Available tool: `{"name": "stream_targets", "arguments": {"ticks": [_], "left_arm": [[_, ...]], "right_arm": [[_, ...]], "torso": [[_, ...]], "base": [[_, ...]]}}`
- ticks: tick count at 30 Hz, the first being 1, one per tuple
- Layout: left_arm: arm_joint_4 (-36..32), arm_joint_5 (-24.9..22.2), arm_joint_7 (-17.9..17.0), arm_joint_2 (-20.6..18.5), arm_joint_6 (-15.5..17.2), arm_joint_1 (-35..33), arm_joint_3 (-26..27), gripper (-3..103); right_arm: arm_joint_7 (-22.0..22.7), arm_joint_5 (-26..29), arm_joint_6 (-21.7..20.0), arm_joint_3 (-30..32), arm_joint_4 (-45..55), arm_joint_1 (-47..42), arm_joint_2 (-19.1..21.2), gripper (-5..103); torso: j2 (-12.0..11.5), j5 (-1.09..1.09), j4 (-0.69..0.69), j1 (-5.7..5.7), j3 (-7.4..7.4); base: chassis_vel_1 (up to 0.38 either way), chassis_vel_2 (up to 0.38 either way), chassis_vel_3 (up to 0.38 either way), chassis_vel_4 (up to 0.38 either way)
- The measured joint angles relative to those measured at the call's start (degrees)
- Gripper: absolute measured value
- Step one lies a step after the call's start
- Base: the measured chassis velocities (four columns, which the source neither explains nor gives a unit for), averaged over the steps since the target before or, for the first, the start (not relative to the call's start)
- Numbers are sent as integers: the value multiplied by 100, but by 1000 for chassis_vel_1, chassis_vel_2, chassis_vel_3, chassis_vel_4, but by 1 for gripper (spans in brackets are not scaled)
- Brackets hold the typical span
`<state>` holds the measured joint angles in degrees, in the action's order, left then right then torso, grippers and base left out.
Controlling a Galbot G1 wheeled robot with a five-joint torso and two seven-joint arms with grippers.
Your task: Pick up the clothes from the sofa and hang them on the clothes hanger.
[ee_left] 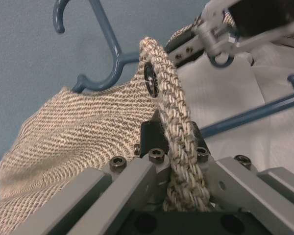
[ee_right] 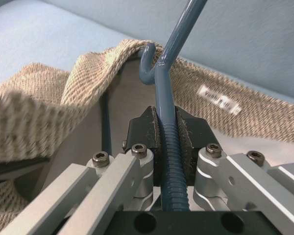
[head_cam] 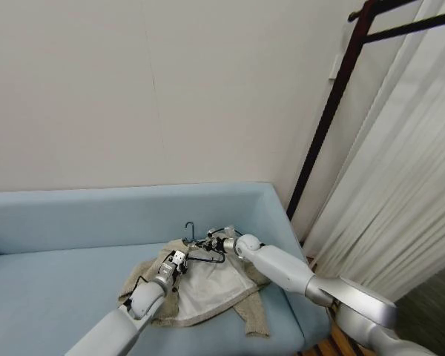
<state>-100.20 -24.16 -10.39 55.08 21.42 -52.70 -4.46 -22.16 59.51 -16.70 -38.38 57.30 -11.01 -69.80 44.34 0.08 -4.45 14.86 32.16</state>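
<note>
A small white label (ee_right: 219, 100) is sitting sewn inside the collar of the cardigan (head_cam: 208, 293), and its printed writing is too blurred to read. The cardigan is a coarse beige knit with a twill-like weave, a thick braided edge and a smooth white lining. It is lying crumpled on the seat of the light blue sofa (head_cam: 59, 289), at about 6 o'clock in the head view. A dark round button (ee_left: 151, 78) is showing on the braided edge. The left gripper (ee_left: 174, 142) is pinching that braided edge between its black pads, so the strip is standing up out of its jaws. The right gripper (ee_right: 167, 132), at about 2 o'clock from the left one and just beside it, is clamping one shoulder of the blue hanger (ee_right: 174, 44). The shoulder is ribbed like a screw thread where the rubbery pads (ee_right: 143, 129) are squeezing it, and it is turning smooth above them, where the thin rod is curling into a small loop and rising toward the hook. The hanger's shoulders are resting inside the cardigan against the white lining. The sofa fabric is looking matte and finely woven. A dark brown clothes rack (head_cam: 330, 111) with slim straight bars is leaning up at about 1 o'clock, and a white pleated curtain (head_cam: 400, 170) is hanging at 3 o'clock.
</note>
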Motion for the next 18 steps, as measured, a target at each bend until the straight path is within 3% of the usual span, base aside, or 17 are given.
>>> {"name": "stream_targets", "arguments": {"ticks": [7,12,18], "left_arm": [[-164,-49,0,-76,155,3,29,0],[-401,-184,-112,-125,496,-170,40,0],[-465,-213,-228,-158,626,-358,71,0]], "right_arm": [[-103,-127,66,-192,-21,-59,14,8],[-139,-311,180,-153,-291,-41,-226,8],[-234,-599,288,-90,-650,23,-529,8]], "torso": [[0,1,-2,0,0],[0,0,0,0,0],[0,0,0,0,0]], "base": [[0,0,0,0],[0,0,0,0],[0,0,0,0]]}}
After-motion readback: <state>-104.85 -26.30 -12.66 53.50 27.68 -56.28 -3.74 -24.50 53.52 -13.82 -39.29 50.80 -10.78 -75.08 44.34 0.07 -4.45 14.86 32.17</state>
